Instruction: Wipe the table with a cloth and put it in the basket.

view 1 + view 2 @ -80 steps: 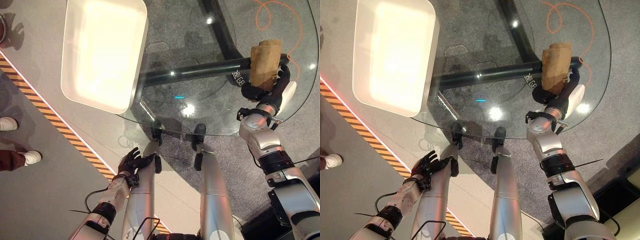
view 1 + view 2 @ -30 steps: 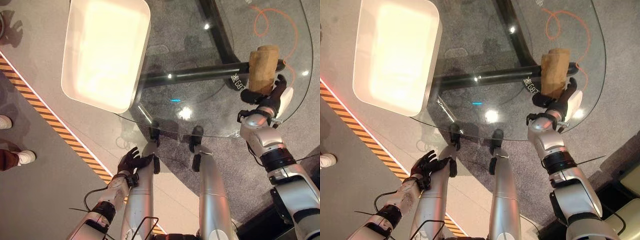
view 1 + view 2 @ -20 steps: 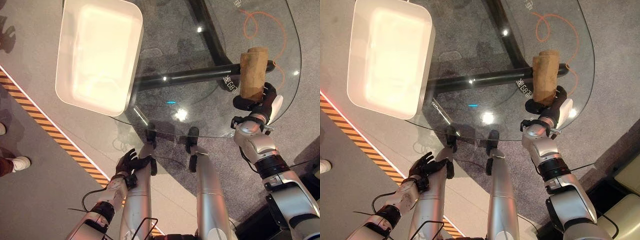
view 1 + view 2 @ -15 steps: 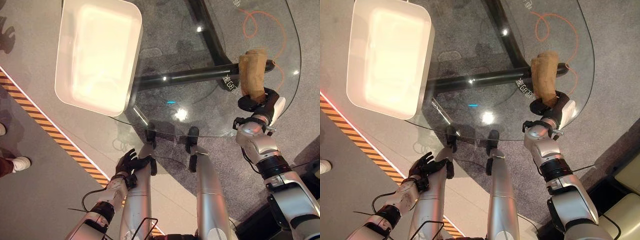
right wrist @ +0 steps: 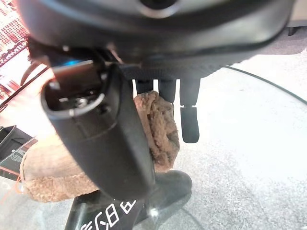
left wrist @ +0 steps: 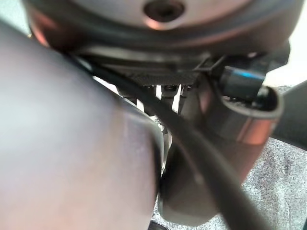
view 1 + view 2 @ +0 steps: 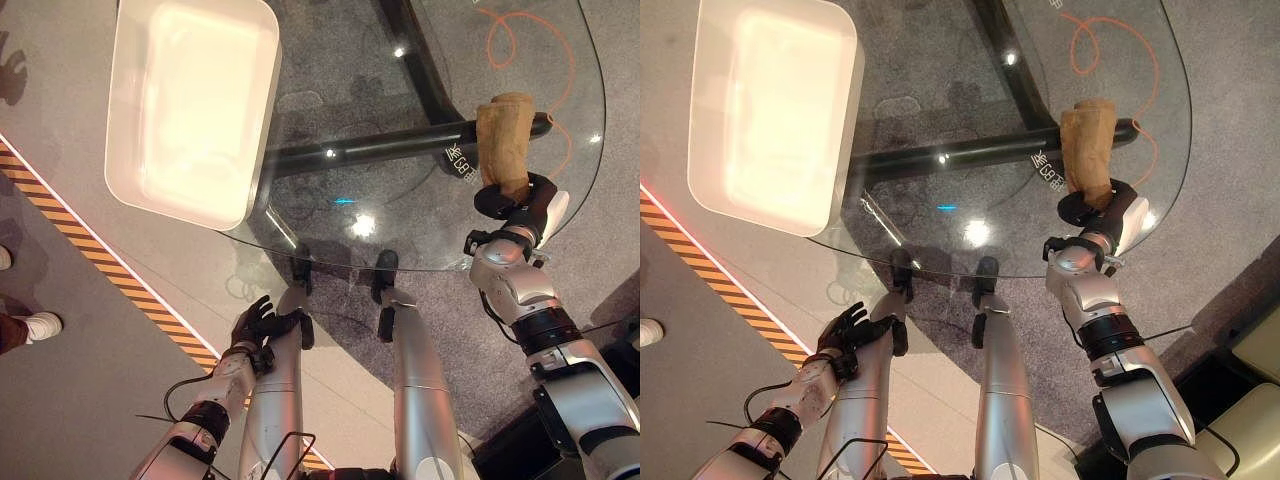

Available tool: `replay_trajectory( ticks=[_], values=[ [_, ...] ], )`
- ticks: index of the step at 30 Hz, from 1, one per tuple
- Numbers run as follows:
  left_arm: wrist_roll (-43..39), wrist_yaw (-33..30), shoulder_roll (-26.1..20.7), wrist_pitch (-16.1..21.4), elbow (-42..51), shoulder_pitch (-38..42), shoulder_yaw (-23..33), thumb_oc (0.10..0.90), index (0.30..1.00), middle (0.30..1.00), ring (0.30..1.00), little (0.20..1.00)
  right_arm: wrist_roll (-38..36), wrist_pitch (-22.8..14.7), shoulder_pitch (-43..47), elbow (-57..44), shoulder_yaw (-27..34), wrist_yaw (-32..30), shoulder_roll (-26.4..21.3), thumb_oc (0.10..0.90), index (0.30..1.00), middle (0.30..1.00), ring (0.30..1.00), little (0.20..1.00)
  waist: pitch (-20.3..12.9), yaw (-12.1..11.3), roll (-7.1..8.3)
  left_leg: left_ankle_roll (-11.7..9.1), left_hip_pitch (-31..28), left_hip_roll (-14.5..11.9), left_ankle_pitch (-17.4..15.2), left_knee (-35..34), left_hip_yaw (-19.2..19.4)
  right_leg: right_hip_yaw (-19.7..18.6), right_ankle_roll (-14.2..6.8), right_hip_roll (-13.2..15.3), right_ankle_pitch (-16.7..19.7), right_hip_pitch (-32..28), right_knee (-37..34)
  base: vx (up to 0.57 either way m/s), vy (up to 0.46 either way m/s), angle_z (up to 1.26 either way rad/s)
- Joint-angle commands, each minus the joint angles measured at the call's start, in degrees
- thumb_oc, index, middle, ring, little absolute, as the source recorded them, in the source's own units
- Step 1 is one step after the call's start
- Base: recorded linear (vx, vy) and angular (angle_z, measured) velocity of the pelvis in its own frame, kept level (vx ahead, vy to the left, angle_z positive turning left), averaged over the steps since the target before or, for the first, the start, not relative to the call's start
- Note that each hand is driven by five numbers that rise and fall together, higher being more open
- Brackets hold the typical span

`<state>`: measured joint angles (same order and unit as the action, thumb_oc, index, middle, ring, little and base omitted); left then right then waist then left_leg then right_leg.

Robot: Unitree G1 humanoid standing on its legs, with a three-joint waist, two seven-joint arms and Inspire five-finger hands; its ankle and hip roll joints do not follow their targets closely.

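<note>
A tan, fluffy folded cloth (image 7: 503,130) lies on the glass table (image 7: 400,225) near its right edge, over the black bar of the table frame below. My right hand (image 7: 518,203) sits on the cloth's near end. In the right wrist view its fingers (image 5: 190,120) reach down over the cloth (image 5: 160,132) with the thumb alongside, gripping it. A white basket (image 7: 262,130) stands at the table's left end with nothing in it. My left hand (image 7: 258,325) hangs low beside my body, below the table's near edge, its fingers relaxed.
The table's rounded near edge (image 7: 330,262) lies just ahead of me. An orange cable (image 7: 520,45) curls on the carpet under the glass. A striped tape line (image 7: 100,265) crosses the floor on the left, where a person's shoe (image 7: 35,325) stands.
The camera has shifted a little. My right hand stays on the cloth by the right edge; the cloth has narrowed and bent slightly. The left hand has not moved.
</note>
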<state>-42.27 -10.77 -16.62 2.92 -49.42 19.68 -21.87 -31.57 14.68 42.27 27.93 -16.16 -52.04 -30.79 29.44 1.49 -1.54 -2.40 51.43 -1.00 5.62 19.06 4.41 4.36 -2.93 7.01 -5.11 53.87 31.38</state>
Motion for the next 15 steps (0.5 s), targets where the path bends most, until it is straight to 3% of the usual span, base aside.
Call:
replay_trajectory(
  ticks=[1,2,3,4,6,8,9,10,12,13,15],
  values=[
    [-0.47,-0.99,3.60,-2.00,-1.92,-6.01,-2.78,0.800,0.900,0.900,0.900,0.900,-3.73,1.01,1.22,-0.05,-1.15,1.56,-0.54,0.100,0.300,0.300,0.300,0.200,0.35,-1.57,-2.31,2.00,3.12,4.46,-9.44,8.78,1.25,2.51,-0.88,-1.89,8.44,2.89,-7.95,0.06,0.010,0.00],
    [-0.47,-0.96,3.66,-2.00,-1.98,-7.00,-3.10,0.800,0.900,0.900,0.900,0.900,-3.77,0.94,0.32,-0.03,-1.32,1.55,-0.40,0.100,0.300,0.300,0.300,0.200,0.35,-1.82,-2.48,1.72,1.30,4.24,-11.39,9.31,0.87,2.31,-1.29,-2.18,6.56,1.30,-7.06,0.00,0.000,0.00],
    [-0.49,-1.02,3.66,-2.01,-1.93,-7.12,-3.11,0.800,0.900,0.900,0.900,0.900,-3.97,0.14,0.47,-0.50,-1.09,1.48,-0.76,0.100,0.300,0.300,0.300,0.200,0.35,-1.83,-2.46,1.71,1.28,4.23,-11.43,9.36,0.87,2.35,-1.31,-2.18,6.50,1.31,-6.94,0.00,0.000,0.00],
    [-0.49,-1.06,3.60,-2.00,-1.86,-6.17,-2.80,0.800,0.900,0.900,0.900,0.900,-3.92,-0.01,1.41,-0.63,-0.85,1.44,-0.99,0.100,0.300,0.300,0.300,0.200,0.35,-1.58,-2.30,1.99,3.10,4.44,-9.51,8.86,1.24,2.56,-0.90,-1.88,8.36,2.90,-7.80,0.00,0.000,0.00],
    [-0.63,-0.83,3.67,-1.61,-1.92,-7.55,-3.09,0.800,0.900,0.900,0.900,0.900,-3.15,-1.66,1.00,-2.19,-0.51,0.25,-1.22,0.100,0.300,0.300,0.300,0.200,0.35,-1.85,-2.39,1.70,1.37,4.22,-11.64,9.56,0.85,2.31,-1.38,-2.21,6.31,1.41,-6.69,0.03,0.013,-0.01],
    [-1.43,-0.21,3.57,-0.79,-1.09,-7.07,-2.40,0.800,0.900,0.900,0.900,0.900,-1.23,-1.93,2.51,-4.30,0.14,0.27,-1.93,0.100,0.300,0.300,0.300,0.200,0.35,-1.72,-2.09,2.06,3.21,4.41,-9.79,9.00,1.08,2.57,-0.99,-2.05,8.10,3.06,-7.42,-0.03,0.008,-0.01],
    [-1.45,-0.20,3.65,-0.85,-0.99,-8.01,-2.69,0.800,0.900,0.900,0.900,0.900,-0.92,-1.86,1.77,-4.46,-0.02,0.39,-1.79,0.100,0.300,0.300,0.300,0.200,0.35,-1.98,-2.24,1.80,1.46,4.21,-11.74,9.53,0.70,2.35,-1.42,-2.34,6.22,1.53,-6.49,-0.06,0.008,-0.02],
    [-1.44,-0.23,3.59,-0.88,-0.75,-7.05,-2.36,0.800,0.900,0.900,0.900,0.900,-0.48,-1.86,2.78,-4.77,0.21,0.63,-2.03,0.100,0.300,0.300,0.300,0.200,0.35,-1.76,-2.09,2.09,3.32,4.41,-9.82,9.05,1.07,2.59,-1.02,-2.04,8.08,3.15,-7.33,0.06,0.014,0.00],
    [-0.90,0.16,3.72,-1.29,-0.03,-8.19,-2.72,0.800,0.900,0.900,0.900,0.900,2.08,-0.52,3.05,-6.36,-0.23,2.81,-2.53,0.100,0.300,0.300,0.300,0.200,0.35,-2.15,-2.29,1.80,1.67,4.33,-11.69,9.53,0.60,2.41,-1.42,-2.32,6.24,1.68,-6.55,0.00,0.000,0.00],
    [-0.83,0.23,3.64,-1.29,0.11,-7.29,-2.38,0.800,0.900,0.900,0.900,0.900,2.36,-0.31,4.07,-6.70,-0.11,3.10,-2.81,0.100,0.300,0.300,0.300,0.200,0.35,-1.94,-2.14,2.06,3.51,4.54,-9.74,8.99,0.95,2.66,-1.00,-2.02,8.11,3.27,-7.45,-0.07,0.009,0.00],
    [-0.81,0.32,3.72,-1.58,0.87,-7.34,-2.34,0.800,0.900,0.900,0.900,0.900,4.31,1.03,4.86,-8.60,-0.91,6.54,-3.14,0.100,0.300,0.300,0.300,0.200,0.35,-1.99,-2.14,2.11,3.69,4.63,-9.62,8.90,0.91,2.72,-0.99,-1.94,8.17,3.53,-7.45,-0.03,0.003,0.00]
  ],
)
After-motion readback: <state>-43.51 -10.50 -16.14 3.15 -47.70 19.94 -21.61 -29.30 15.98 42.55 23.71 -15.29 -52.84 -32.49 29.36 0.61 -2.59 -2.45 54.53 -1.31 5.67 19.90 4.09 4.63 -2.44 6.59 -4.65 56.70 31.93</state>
